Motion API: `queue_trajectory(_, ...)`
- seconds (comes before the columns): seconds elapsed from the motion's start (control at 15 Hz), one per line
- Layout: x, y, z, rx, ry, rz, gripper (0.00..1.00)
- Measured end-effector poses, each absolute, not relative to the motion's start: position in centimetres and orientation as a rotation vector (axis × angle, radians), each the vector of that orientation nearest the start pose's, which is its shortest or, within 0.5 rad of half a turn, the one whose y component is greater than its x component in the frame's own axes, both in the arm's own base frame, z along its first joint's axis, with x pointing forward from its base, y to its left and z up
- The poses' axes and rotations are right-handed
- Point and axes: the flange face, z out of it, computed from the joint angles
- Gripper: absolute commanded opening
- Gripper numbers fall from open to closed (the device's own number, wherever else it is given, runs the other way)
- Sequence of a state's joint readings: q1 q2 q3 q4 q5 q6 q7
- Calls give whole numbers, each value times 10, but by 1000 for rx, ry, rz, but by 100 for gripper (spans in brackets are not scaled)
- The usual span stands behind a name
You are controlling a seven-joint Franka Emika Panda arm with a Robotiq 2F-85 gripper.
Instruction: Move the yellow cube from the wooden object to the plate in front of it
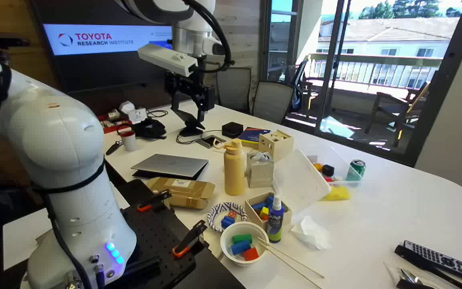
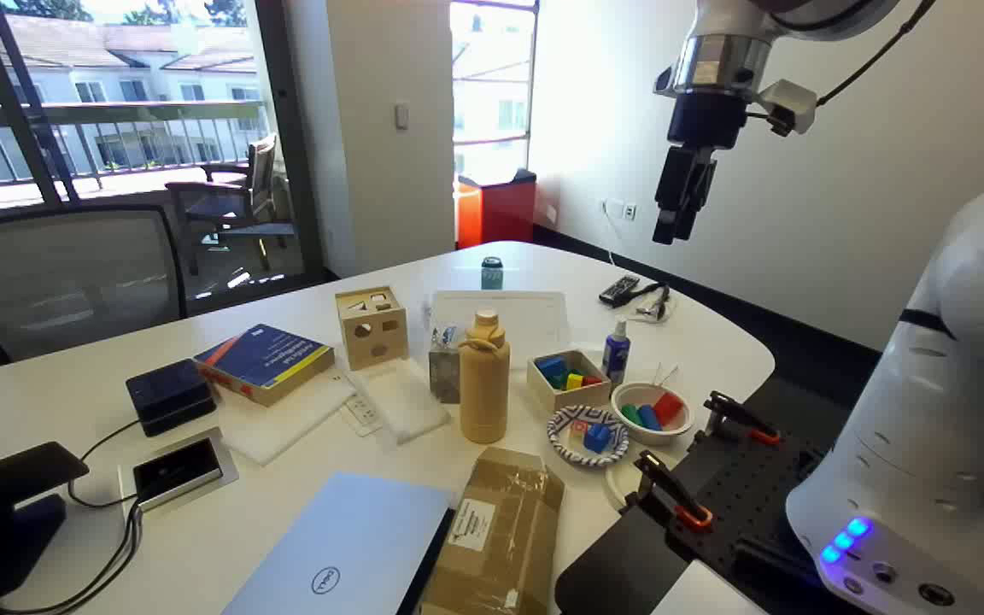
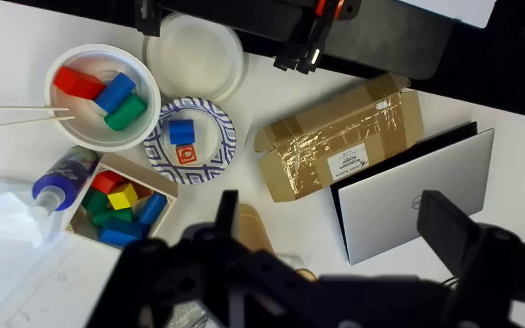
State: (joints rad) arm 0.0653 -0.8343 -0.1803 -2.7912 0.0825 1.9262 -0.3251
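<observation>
In the wrist view the fingers (image 3: 447,232) were spread wide w/ a broad gap btwn them; in an exterior view they hung well above the tabletop (image 2: 714,350). A tan bottle (image 3: 251,228), part hidden, showed in that gap. Cardboard box (image 3: 335,136) lay at 12 o'clock from the gap, laptop (image 3: 394,209) at approx. 3.

Farther out, at abt 10 o'clock, was the plate (image 3: 210,139), blue-patterned rim, holding a blue block (image 3: 181,132) + a red-printed block (image 3: 186,154) just beside it at 6 o'clock.

Next, well apart from the fingers at approx. 9 o'clock: the yellow cube (image 3: 122,196). It sat in the wooden box (image 3: 141,174) among red, green + blue blocks (image 3: 119,231), the box being just beside the plate at the plate's 8 o'clock. In an exterior view the cube was well below the fingers, at abt 7 o'clock.

Beyond were the spray bottle (image 3: 69,175), near the box at its 10 o'clock, & the white bowl (image 3: 87,124) w/ three more blocks (image 3: 114,92), chopsticks (image 3: 18,108) across its rim at approx. 9.

Furthest, in an exterior view: a box w/ cut-outs (image 2: 374,337) at abt 10 o'clock from the wooden box, drinks can (image 2: 492,273) at 11, remote (image 2: 620,290) at 1.
</observation>
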Motion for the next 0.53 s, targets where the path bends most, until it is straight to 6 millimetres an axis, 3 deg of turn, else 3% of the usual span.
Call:
queue_trajectory(0.4,293,-24,426,-2907,-349,3,100)
queue_trajectory(0.53,305,-27,424,-2926,-290,-33,100)
